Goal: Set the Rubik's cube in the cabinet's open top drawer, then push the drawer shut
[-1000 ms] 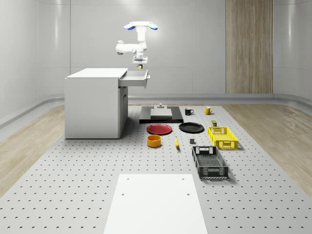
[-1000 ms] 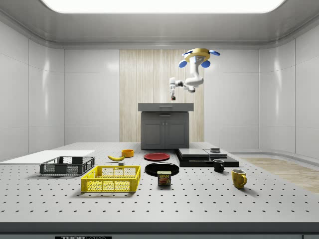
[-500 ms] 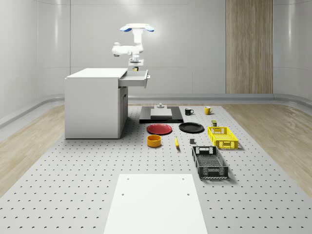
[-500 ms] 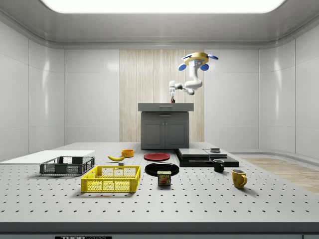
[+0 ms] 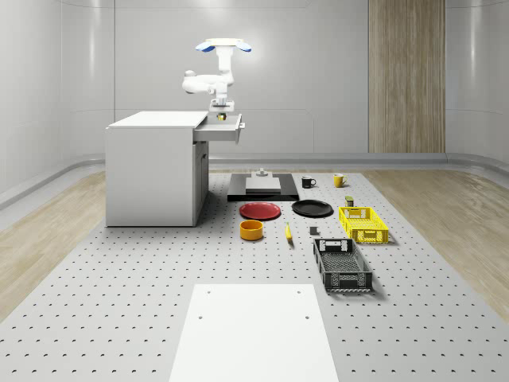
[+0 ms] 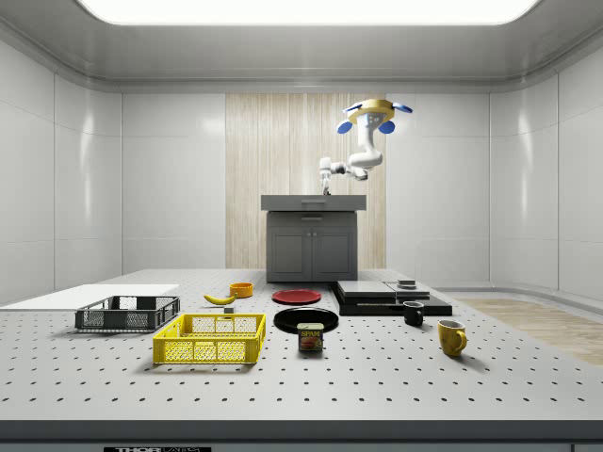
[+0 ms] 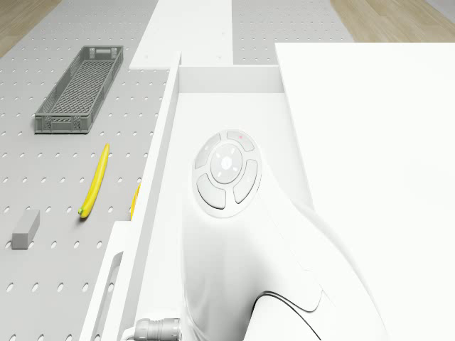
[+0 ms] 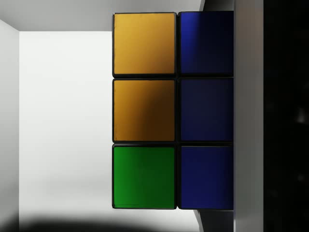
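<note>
The drone (image 5: 223, 45) is seen hovering above the open top drawer (image 5: 225, 130) of the white cabinet (image 5: 155, 167). In the whole-scene view the drawer is pulled out toward 3 o'clock of the cabinet body, and the arm (image 5: 208, 80) is bent down from the drone so that the gripper (image 5: 219, 114) is lowered to the drawer's rim. In the side view the gripper (image 6: 325, 191) is found at the cabinet's top edge, with the drone (image 6: 375, 110) at about 1 o'clock of it.

The Rubik's cube (image 8: 173, 111) is shown close before the wrist camera, with orange, green and blue squares facing it and the white drawer floor (image 8: 63, 125) behind. A dark finger (image 8: 270, 116) is pressed flat against the cube's blue side, so the cube is taken to be clamped between the fingers; the opposite finger cannot be made out. In the whole-scene view a small yellowish shape (image 5: 220, 117) is seen at the gripper's tip, level with the drawer's rim.

In the drone view the drawer's white interior (image 7: 227, 92) is seen beneath the arm's wrist (image 7: 226, 170). On the table beside the cabinet a banana (image 7: 95, 182), a grey crate (image 7: 80, 89) and a small grey block (image 7: 25, 229) are laid well apart.
</note>
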### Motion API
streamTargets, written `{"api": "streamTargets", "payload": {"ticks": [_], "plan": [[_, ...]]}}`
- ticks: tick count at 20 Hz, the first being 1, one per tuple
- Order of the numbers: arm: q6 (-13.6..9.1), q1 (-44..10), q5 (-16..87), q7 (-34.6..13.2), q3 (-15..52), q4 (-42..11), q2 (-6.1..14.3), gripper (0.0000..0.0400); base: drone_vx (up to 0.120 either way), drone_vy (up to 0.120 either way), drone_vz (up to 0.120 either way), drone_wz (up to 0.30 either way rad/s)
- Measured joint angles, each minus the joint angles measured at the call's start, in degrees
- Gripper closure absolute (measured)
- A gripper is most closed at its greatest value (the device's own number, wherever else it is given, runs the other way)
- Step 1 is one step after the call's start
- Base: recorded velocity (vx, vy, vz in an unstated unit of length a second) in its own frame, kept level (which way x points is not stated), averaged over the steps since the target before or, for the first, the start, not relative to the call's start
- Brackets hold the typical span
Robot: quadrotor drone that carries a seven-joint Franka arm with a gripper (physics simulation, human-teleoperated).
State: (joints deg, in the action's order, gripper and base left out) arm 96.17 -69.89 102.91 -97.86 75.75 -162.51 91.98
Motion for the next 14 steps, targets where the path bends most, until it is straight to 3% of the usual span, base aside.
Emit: {"api": "streamTargets", "payload": {"ticks": [13, 14], "plan": [[3.1, -2.4, 10.2, -0.2, -10.6, 3.4, -1.4, 0.0075, 0.000, 0.000, 0.000, 0.000], [3.2, -2.5, 10.8, -0.2, -11.3, 3.7, -1.6, 0.0059, 0.000, 0.000, 0.000, 0.000]]}}
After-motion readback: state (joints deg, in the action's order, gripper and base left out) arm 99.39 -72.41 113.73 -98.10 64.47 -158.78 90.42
